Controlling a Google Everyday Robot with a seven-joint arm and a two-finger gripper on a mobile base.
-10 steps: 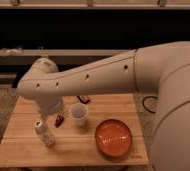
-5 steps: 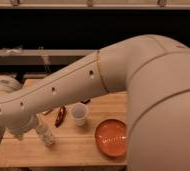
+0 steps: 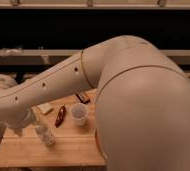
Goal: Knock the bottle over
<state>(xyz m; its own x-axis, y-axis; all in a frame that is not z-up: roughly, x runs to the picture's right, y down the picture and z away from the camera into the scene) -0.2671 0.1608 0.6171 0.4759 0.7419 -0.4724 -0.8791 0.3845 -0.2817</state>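
The robot's bulky pale arm [image 3: 138,100] fills the right foreground, hiding the right side of the wooden table [image 3: 63,152]. Near the table's left front, the bottle [image 3: 45,135] stands just beside the gripper [image 3: 22,123], which hangs part open at the left edge; whether the two touch cannot be told. Farther back sit a white cup [image 3: 79,113], a reddish packet [image 3: 60,115], a pale block [image 3: 45,108] and a dark item [image 3: 83,97], partly cut off by the arm.
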